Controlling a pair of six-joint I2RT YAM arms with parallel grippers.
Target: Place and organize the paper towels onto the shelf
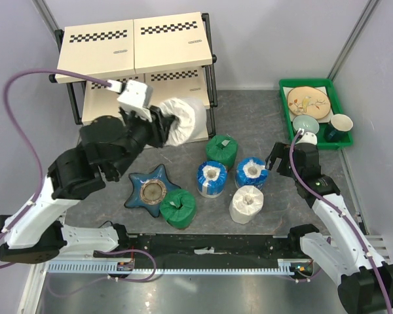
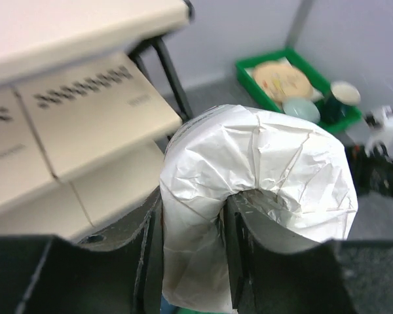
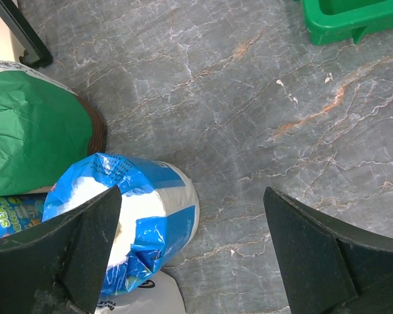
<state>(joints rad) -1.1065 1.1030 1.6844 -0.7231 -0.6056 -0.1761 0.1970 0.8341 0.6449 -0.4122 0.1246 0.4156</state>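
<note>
The left gripper [image 1: 158,124] is pressed tight on a white roll [image 1: 185,119] of paper towel. Its fingers [image 2: 234,235] pinch one side of the roll and squash the soft wrap in, so the roll cannot slip out. The roll is up in the air, off the counter [image 1: 249,114]. It is just in front of the right end of the shelf [image 1: 134,42], close to the middle board. I think it is held sideways like that so it can go on top of the shelf. The parts of the boards that show have nothing on them, so it looks like no roll is put away yet. The other five rolls stand on the counter, on the near side of the shelf. The far green roll [image 1: 221,150] is closest to the shelf. Then come the left blue roll [image 1: 211,178] and the right blue roll [image 1: 251,172], side by side. The second white roll [image 1: 246,204] is nearer, and the near green roll [image 1: 178,208] sits right beside the blue star dish [image 1: 149,190]. The right gripper [image 1: 274,159] is spread wide and holds nothing. It hangs low, just to the right of the right blue roll, maybe ready to take that one. The green tray [image 1: 334,98] of dishes is far off on the right, out of the way.
</note>
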